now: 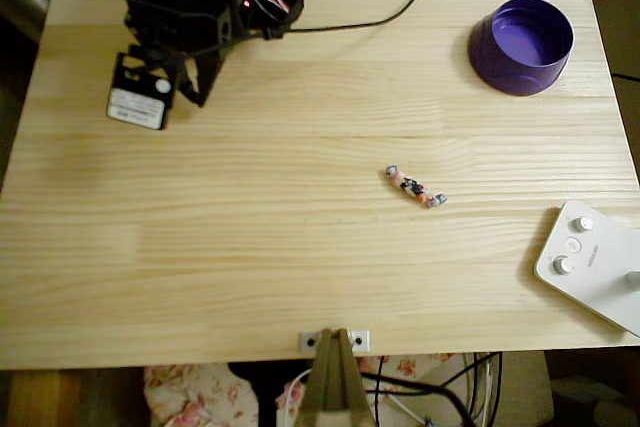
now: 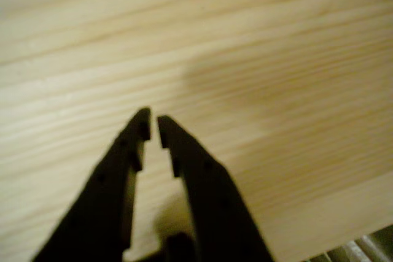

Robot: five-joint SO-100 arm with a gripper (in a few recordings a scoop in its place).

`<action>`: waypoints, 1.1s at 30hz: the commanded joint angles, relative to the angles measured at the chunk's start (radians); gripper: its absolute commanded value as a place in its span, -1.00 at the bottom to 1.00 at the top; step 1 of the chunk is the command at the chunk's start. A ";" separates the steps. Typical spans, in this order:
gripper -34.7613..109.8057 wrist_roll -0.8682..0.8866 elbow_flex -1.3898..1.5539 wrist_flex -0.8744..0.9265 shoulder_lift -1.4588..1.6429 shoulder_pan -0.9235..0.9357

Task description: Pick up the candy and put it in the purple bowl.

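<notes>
Your gripper (image 2: 153,127) hangs over bare wood at the upper left of the overhead view, its black fingers drawn almost together at the tips with only a thin slit between them and nothing held. The candy (image 1: 416,186) lies near the middle of the wooden table (image 1: 250,247), slanted, well apart from the arm (image 1: 205,7) and from the purple bowl (image 1: 521,45), which sits empty at the upper right corner.

Watch for these risks:
- The jaws are too narrow for a grasp, so if you come down like this the tips will likely push the sweet aside rather than straddle it.
- The candy is slim and lies askew. Line the fingers across its middle, or they may catch only a twisted end and let it slip out on the lift.
- The bowl has tall, thick walls. Carry too low and you could knock the rim and shove it toward the table edge.

The white device with knobs (image 1: 592,262) at the right edge carries small grey lettering, too blurred to read. The white label (image 1: 136,105) on the black block by the arm is likewise illegible.
</notes>
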 commanded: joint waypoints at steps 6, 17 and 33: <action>-0.53 -0.100 0.005 -0.020 0.009 -0.084; -0.53 -0.101 0.005 -0.020 0.009 -0.081; -0.53 -0.126 0.005 -0.015 0.009 -0.103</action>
